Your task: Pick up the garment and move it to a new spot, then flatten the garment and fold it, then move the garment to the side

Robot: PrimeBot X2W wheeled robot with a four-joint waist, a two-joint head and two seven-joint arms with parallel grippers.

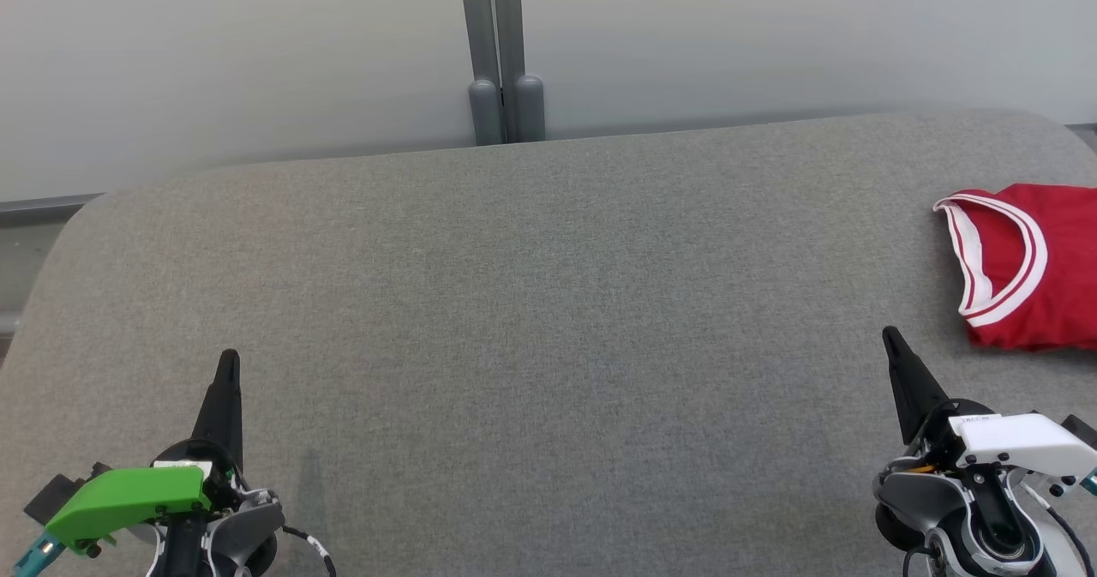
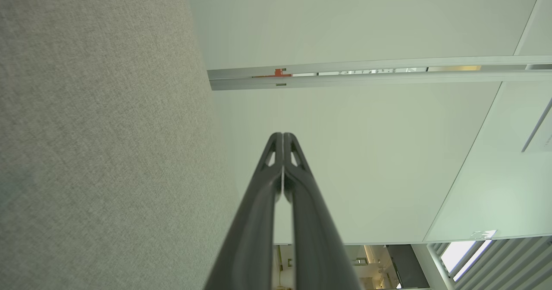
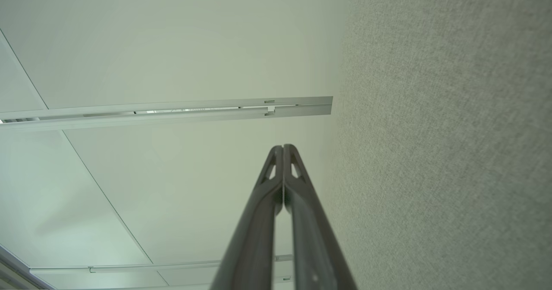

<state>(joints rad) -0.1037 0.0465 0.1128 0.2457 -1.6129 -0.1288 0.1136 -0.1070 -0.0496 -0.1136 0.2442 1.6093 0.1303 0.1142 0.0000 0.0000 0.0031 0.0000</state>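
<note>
The garment (image 1: 1046, 264) is red with white-striped trim, folded into a compact pile at the right edge of the grey table (image 1: 548, 303), partly cut off by the head view's border. My right gripper (image 1: 891, 337) is shut and empty at the lower right, its tips a little left of and below the garment, apart from it. At the lower left my left gripper (image 1: 229, 358) is also shut and holds nothing. In the wrist views both pairs of fingers, left gripper (image 2: 283, 135) and right gripper (image 3: 283, 147), are pressed together, pointing along the table towards the pale wall.
A pale partition wall (image 1: 257, 63) with a grey vertical post (image 1: 504, 54) stands right behind the table's far edge. The table has rounded corners at the far left and far right.
</note>
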